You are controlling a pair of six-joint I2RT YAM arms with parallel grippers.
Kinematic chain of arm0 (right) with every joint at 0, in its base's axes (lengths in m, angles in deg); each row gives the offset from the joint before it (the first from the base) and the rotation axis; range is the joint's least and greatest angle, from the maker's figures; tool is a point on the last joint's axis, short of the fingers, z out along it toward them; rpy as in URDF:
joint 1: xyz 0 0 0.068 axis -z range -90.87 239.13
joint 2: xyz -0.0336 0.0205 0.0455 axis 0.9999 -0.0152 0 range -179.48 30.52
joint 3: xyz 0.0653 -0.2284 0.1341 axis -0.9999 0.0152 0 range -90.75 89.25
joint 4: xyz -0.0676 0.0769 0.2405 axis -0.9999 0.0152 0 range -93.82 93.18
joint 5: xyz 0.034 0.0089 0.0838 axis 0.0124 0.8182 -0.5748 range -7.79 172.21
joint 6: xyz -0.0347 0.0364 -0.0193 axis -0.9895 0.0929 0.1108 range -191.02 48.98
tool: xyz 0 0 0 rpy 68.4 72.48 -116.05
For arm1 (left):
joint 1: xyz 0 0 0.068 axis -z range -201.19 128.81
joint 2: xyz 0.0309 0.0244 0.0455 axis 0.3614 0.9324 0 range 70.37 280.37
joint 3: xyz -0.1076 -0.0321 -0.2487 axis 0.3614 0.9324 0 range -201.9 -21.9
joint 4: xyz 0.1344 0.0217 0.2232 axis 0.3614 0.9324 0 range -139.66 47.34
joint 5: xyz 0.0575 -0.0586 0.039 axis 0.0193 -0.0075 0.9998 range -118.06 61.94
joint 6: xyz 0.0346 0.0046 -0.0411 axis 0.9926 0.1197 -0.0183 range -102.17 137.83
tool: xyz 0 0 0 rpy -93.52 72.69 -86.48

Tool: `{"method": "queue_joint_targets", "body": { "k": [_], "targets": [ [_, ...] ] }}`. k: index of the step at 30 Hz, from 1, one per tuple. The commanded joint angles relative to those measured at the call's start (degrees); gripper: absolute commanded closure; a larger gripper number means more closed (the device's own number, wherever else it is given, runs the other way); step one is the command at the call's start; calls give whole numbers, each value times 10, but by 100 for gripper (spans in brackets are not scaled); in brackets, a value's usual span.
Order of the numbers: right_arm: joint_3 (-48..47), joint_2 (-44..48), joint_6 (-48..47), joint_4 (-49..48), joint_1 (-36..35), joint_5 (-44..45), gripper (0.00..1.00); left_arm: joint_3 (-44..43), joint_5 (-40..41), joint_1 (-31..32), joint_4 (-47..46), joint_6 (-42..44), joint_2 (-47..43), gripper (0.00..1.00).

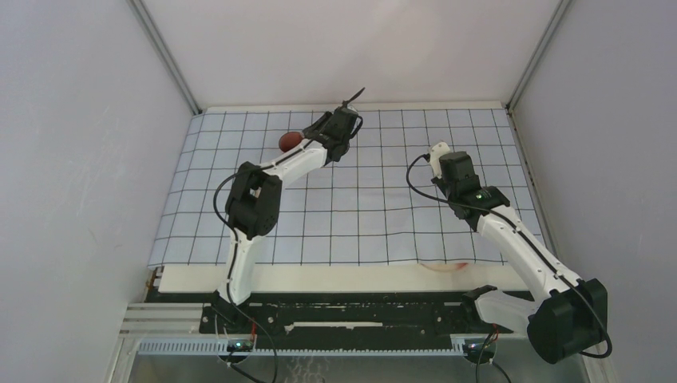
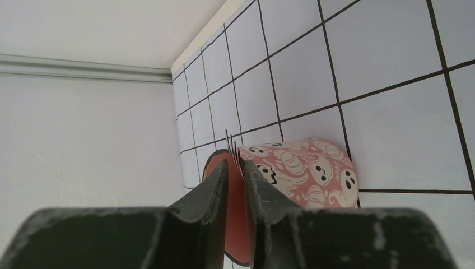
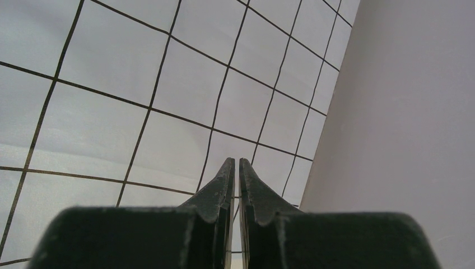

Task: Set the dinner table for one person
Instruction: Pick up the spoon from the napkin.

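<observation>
One pink ghost cup (image 2: 305, 174) stands upright on gridded cloth (image 1: 375, 223), far-left part; left jaws narrow on a fork at its rim, grip unclear; right jaws nearly closed, empty; cream desk (image 1: 335, 278) under cloth, bare strip at near edge

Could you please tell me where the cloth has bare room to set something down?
Free: the middle of the gridded cloth, between the left arm and the right arm, and its near-left squares. Crowded: far left-centre, where the left fingers sit at the ghost-print cup.
</observation>
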State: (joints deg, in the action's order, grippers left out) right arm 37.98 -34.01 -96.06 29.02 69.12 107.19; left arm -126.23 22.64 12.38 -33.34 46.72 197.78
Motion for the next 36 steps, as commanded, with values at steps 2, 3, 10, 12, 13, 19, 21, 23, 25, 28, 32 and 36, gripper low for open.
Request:
{"method": "queue_joint_targets", "body": {
  "k": [2,3,10,12,13,19,21,23,25,28,32,36],
  "targets": [
    [-8,11,4,-14,2,6,88,0,10,-2,-23,7,-1,81],
    [-8,11,4,-13,2,5,87,0,10,-2,-23,7,-1,81],
    [-8,7,6,-13,1,3,88,-2,15,-2,-21,7,1,94],
    [-8,6,7,-13,2,2,88,-2,15,-2,-21,9,3,97],
    [-8,5,7,-13,2,2,88,-2,16,-2,-21,9,2,99],
    [-5,5,6,-16,2,3,88,-1,20,-2,-25,13,1,100],
    [-5,4,6,-16,3,3,88,4,25,-2,-30,19,-6,100],
    [-5,3,5,-16,3,2,88,8,26,-2,-31,20,-23,100],
    [-4,2,6,-18,3,2,88,15,24,-1,-29,20,-40,100],
    [-4,0,9,-19,2,-1,88,17,25,0,-25,25,-65,100],
    [-2,-2,10,-20,3,-4,88,17,31,2,-23,33,-98,100],
    [-1,-2,11,-21,2,-5,88,13,42,7,-29,50,-119,100]
  ]
}}
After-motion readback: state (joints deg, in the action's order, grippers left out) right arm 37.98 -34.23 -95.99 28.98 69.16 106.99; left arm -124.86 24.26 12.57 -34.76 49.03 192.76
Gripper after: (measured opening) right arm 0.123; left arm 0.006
